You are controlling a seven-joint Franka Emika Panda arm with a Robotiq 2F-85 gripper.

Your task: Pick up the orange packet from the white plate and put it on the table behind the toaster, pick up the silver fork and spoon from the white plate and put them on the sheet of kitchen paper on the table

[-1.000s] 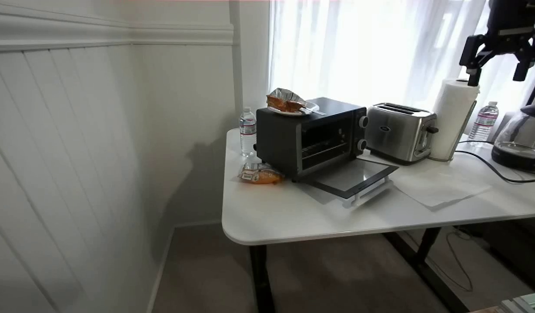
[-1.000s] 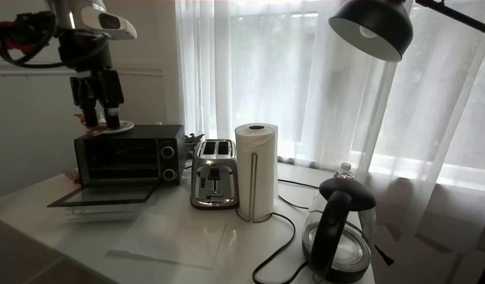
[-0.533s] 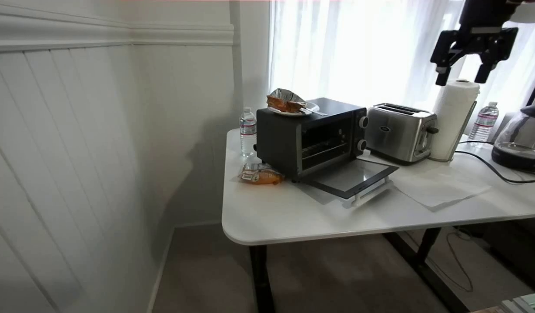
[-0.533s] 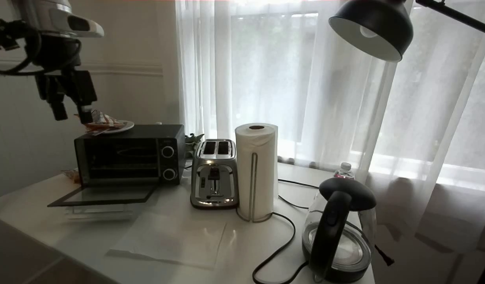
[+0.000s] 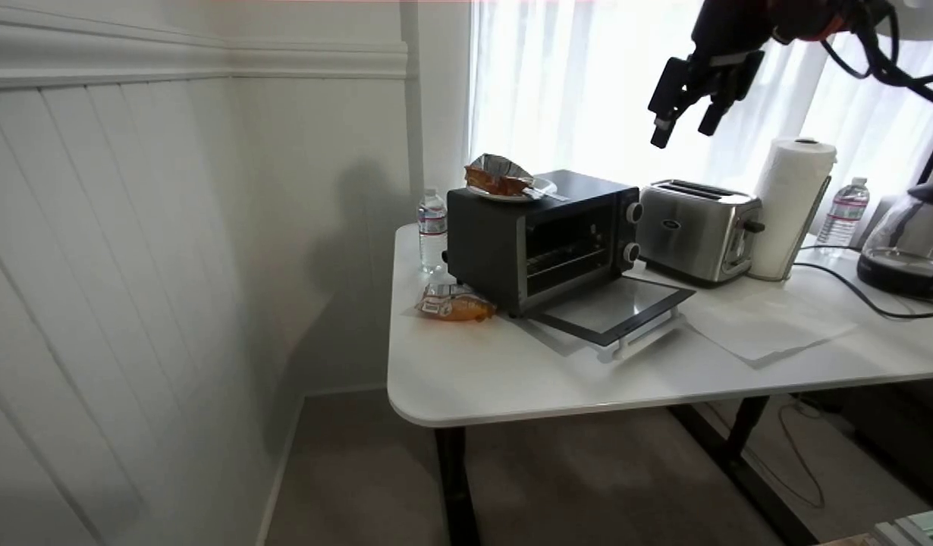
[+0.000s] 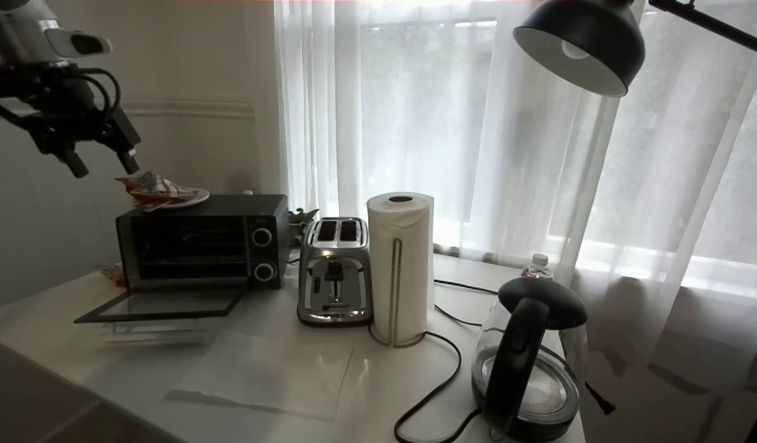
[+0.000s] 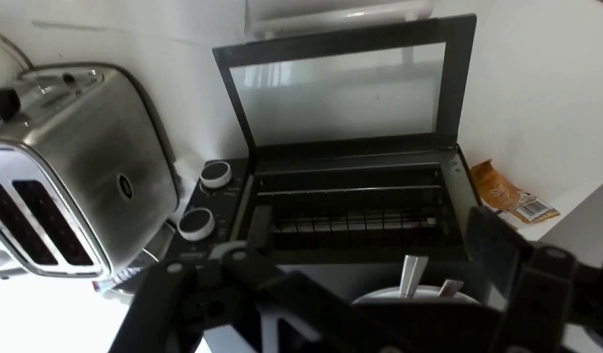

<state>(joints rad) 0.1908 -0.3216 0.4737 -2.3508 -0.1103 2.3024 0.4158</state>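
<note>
- The jaws stand wide apart in both exterior views, up in the air, higher than the black toaster oven [image 5: 493, 246], whose glass door [image 5: 611, 312] is lowered.
- On top of the toaster oven rests the round white plate [image 6: 198, 195].
- The crinkled orange packet with silver foil [image 5: 497, 176] lies on that plate.
- The silver fork and spoon [image 7: 412, 276], as far as I can judge, show only flat handles in the wrist view, jutting past the plate's rim; their heads are hidden there, so I cannot tell which is which.
- The white sheet of kitchen paper [image 5: 770, 322] lies flat on the white desk [image 5: 512, 379], near the lowered door and the silver two-slot toaster [image 5: 690, 235].
- A second orange packet [image 5: 455, 305] lies on the desk just beside the toaster oven, near an upright clear plastic bottle [image 5: 433, 231].
- A tall white paper-towel roll [image 5: 791, 212] stands just beside the toaster.
</note>
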